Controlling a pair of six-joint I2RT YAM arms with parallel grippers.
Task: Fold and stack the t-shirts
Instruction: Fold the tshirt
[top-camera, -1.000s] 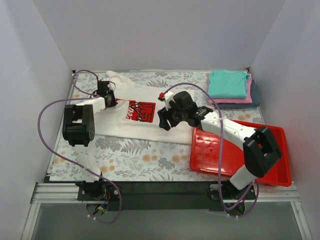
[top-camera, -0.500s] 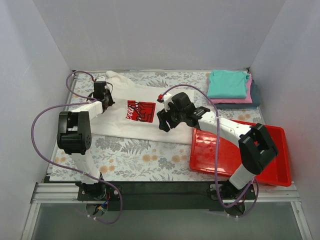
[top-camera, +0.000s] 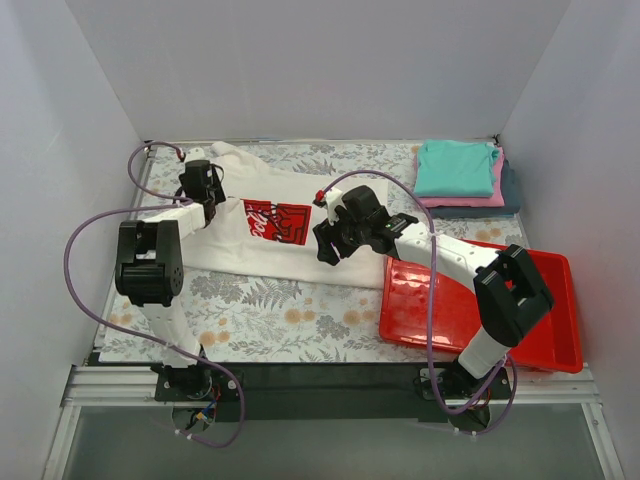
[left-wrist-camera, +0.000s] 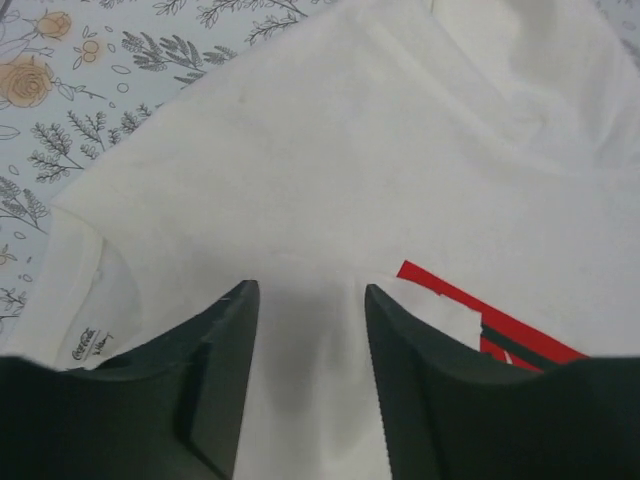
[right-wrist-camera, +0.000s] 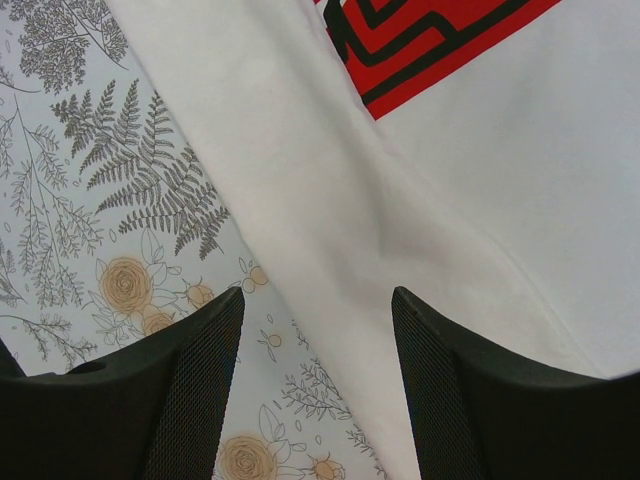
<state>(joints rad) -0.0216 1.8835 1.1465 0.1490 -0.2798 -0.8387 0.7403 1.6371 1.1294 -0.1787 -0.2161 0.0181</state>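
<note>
A white t-shirt (top-camera: 300, 195) with a red logo print (top-camera: 276, 221) lies spread across the flowered table. My left gripper (top-camera: 200, 186) is at its left end near the collar. In the left wrist view (left-wrist-camera: 308, 345) the jaws are opening around a raised ridge of the white cloth (left-wrist-camera: 400, 150). My right gripper (top-camera: 328, 243) hovers over the shirt's near edge. In the right wrist view (right-wrist-camera: 316, 385) it is wide open and empty above the hem (right-wrist-camera: 330, 250). Folded teal (top-camera: 455, 166), pink (top-camera: 470, 200) and dark blue-grey (top-camera: 511, 192) tees are stacked at the back right.
A red plastic tray (top-camera: 470, 320) sits at the front right, partly under the right arm. White walls close in the left, back and right sides. Purple cables loop from both arms.
My left gripper has moved up and to the left, and the white shirt with its logo has shifted slightly left with it. The right gripper has barely moved.
</note>
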